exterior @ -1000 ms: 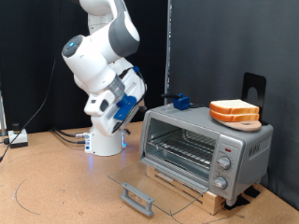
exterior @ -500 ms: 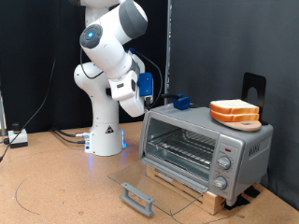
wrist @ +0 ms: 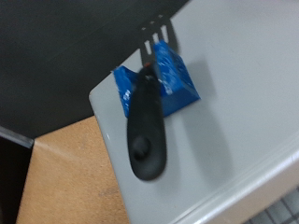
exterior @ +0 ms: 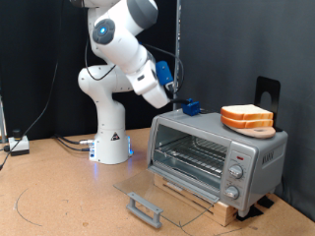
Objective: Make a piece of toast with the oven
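- Glass first: the oven's door lies folded flat at the near edge of the exterior view, its grey handle nearest the camera; it lay the same way a second ago, so the opening step looks done
- behind it the oven stands open on the brown table; its wire rack is bare, so I judge that nothing is loaded yet
- the piece of toast sits on the oven's roof towards the exterior view's right, as the upper of two stacked slices; neither slice has shifted over the last second
- further back, a small blue object rests at the roof's far corner on the exterior view's left; the wrist view shows it on the grey top, with a dark, blurred, elongated shape across it that I cannot identify
- the real change is the arm: a second ago its gripper was already raised beside the oven's left end; it has since moved a little further up and across, and the gripper now hangs just above that blue object, apart from the roof as far as I can see
- so the toast lies well to the exterior view's right of the gripper, untouched; I cannot tell from either view whether the fingers are spread or closed, and I see nothing held between them
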Robot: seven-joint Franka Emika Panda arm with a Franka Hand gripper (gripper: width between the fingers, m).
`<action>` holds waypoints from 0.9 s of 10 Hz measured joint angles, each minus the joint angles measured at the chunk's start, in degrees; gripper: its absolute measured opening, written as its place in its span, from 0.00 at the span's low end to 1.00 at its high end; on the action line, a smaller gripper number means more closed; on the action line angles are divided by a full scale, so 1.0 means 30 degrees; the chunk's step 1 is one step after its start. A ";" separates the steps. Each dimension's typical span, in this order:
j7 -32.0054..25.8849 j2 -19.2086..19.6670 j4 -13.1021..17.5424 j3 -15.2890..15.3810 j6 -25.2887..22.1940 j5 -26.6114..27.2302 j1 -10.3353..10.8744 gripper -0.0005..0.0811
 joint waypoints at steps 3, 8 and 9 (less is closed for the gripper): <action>-0.0699 -0.2159 -0.0036 0.1364 0.0536 -0.0349 0.0111 0.99; -0.0633 -0.4011 -0.0113 0.2637 0.1022 -0.0653 0.0139 0.99; -0.1747 -0.4353 -0.0485 0.3015 0.1354 -0.0740 0.0291 0.99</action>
